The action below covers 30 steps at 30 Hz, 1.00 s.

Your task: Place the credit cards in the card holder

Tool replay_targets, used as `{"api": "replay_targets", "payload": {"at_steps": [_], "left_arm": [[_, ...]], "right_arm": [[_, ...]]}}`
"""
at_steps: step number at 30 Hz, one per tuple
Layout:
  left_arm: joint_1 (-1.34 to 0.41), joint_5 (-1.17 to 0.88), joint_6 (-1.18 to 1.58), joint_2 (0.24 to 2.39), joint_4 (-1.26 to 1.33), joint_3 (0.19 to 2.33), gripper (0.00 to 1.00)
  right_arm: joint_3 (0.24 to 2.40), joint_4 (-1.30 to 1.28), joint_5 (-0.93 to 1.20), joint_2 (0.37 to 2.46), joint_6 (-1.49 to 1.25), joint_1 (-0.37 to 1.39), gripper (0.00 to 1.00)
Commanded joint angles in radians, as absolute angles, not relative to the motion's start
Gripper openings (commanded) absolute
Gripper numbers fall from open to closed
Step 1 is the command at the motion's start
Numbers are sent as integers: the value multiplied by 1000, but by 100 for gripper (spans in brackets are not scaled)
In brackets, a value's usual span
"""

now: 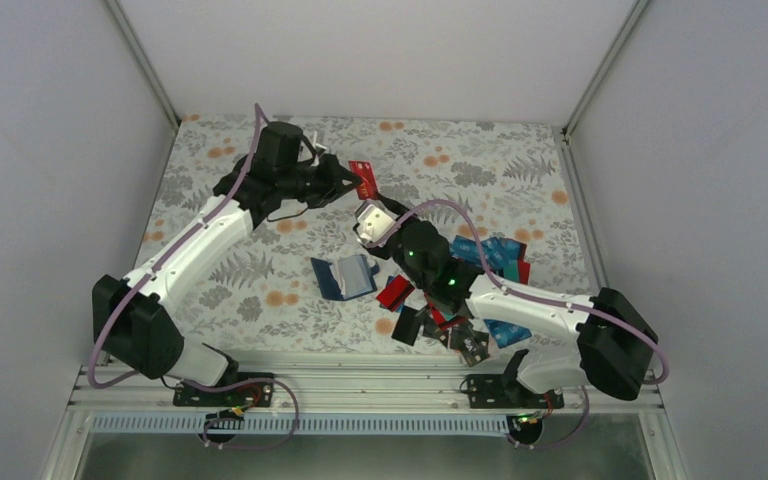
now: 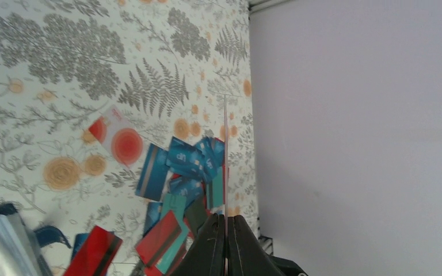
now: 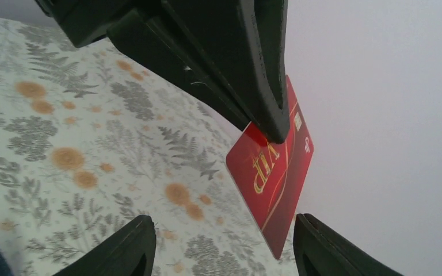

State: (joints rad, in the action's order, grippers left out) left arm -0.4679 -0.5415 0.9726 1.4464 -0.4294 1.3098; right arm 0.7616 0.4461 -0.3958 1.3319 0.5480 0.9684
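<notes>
Top external, near edge: both arm bases sit side by side at the rim of the floral table [image 1: 260, 330]
Cards [image 1: 490, 262]: red, blue, teal and black ones lie heaped on the right part of the table, partly hidden under the right arm
Holder [image 1: 345, 277]: lies open on the table just left of the heap, between the two arms, with neither gripper touching it
Right gripper [image 1: 368, 215]: raised beyond the holder, with its fingers [image 3: 124, 247] spread wide and gripping nothing
Red card [image 3: 273, 172]: hangs tilted in the air with gold "VIP" lettering, its lower corner in the gap between the right fingers and touching neither
Left gripper [image 2: 225, 221]: farthest out, with its fingers [image 2: 210, 247] pressed flat together on the red card, which its own camera sees edge-on as a thin line [image 2: 225, 149]
Far: a pale wall stands behind the table
</notes>
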Motion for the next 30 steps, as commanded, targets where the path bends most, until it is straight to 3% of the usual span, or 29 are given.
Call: {"api": "replay_targets", "payload": {"at_steps": [1,9,14,23,30], "left_arm": [[-455,-480,876,1430,-451,1277,2],[-456,-361,701,1349,-466,1039,2],[-457,-294,623,1294,-496,926,2],[-458,-264,605,1231,-472,789,2],[-460,-245,593,1219,-475,734,2]], "right_arm": [[821,307,-298,1279,319,969,62],[757,108,-21,1150,-165,905,68],[792,2,184,1178,-384,839,70],[823,-33,640,1471,-680,730,51],[857,-83,656,1599,-692,727,50]]}}
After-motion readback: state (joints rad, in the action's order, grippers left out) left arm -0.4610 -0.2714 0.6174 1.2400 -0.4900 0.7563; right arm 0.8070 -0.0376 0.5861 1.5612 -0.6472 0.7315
